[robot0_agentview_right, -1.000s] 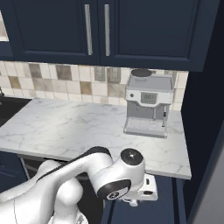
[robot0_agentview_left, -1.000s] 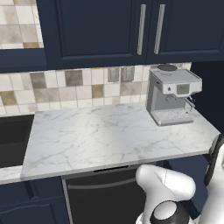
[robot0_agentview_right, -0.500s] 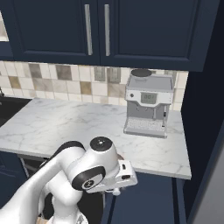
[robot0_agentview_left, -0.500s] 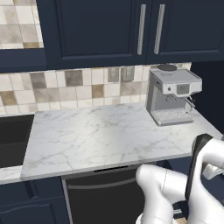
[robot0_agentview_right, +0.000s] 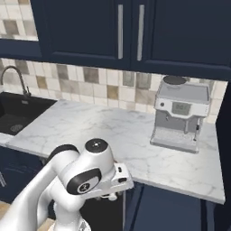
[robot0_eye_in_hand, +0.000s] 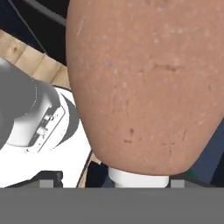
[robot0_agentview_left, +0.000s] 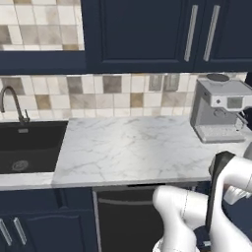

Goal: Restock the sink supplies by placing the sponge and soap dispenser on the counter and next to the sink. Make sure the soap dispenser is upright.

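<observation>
The counter is a big white slab with grey lines. The black sink sits at its left end, and a grey coffee machine stands on its right end. The arm is folded down low in front of the dark cupboards.

In the hand view, the soap bottle is very close to the camera. Its pale pump top points toward the hand. It looks like the gripper has the bottle between wide jaws, but the fingers are hidden, so I cannot be sure.

To do this step well, the arm should lift the bottle up over the counter edge slowly. It should turn the bottle so the pump faces up. Then it should set it down flat on the counter just beside the sink.
</observation>
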